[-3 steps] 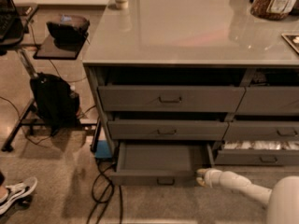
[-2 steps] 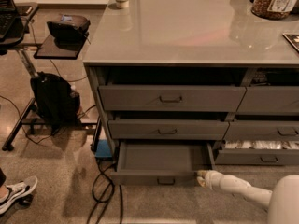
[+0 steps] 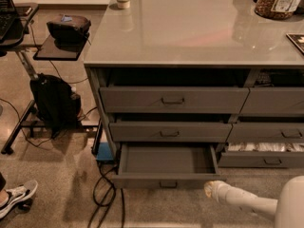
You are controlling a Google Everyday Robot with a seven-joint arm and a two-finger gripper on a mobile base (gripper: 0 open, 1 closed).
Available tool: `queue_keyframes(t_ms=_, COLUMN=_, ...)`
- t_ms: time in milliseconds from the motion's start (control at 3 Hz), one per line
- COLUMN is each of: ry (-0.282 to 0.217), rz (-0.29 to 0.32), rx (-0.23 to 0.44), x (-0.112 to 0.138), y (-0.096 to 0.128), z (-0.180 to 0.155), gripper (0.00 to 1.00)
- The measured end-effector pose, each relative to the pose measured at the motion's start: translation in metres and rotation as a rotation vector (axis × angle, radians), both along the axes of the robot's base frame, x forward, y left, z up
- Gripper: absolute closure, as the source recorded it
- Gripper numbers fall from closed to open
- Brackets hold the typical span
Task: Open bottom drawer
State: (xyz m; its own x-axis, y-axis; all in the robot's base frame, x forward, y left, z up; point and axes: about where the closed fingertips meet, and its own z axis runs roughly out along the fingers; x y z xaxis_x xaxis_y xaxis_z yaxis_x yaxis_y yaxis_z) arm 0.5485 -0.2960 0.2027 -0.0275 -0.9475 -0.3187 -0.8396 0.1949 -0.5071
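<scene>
The bottom drawer (image 3: 166, 161) of the left column stands pulled out, showing its plain grey inside. Its shallow dark grey front faces me with a small loop handle (image 3: 167, 184) at centre. My gripper (image 3: 209, 188) is at the end of the white arm (image 3: 247, 202) reaching in from the lower right. It sits just off the front right corner of the drawer, near the floor and apart from the handle.
Two taller closed drawers (image 3: 173, 100) sit above under the grey countertop (image 3: 190, 32). A right-hand drawer with white packets (image 3: 263, 147) is partly open. Cables (image 3: 102, 189), a black backpack (image 3: 54, 101) and a shoe (image 3: 14, 198) are on the floor at left.
The gripper has drawn back slightly down and to the right from the drawer's front corner. The drawer stays open as before.
</scene>
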Motion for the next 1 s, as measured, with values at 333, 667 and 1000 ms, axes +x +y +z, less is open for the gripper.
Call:
queue_keyframes(t_ms=333, ry=-0.006, rz=0.005, rx=0.011, x=-0.021, y=0.016, z=-0.007, gripper=0.81)
queue_keyframes(t_ms=667, ry=-0.006, rz=0.005, rx=0.011, x=-0.021, y=0.016, z=-0.007, gripper=0.59)
queue_keyframes(t_ms=1000, ry=-0.007, rz=0.024, rx=0.010, x=0.004, y=0.018, z=0.013, gripper=0.34)
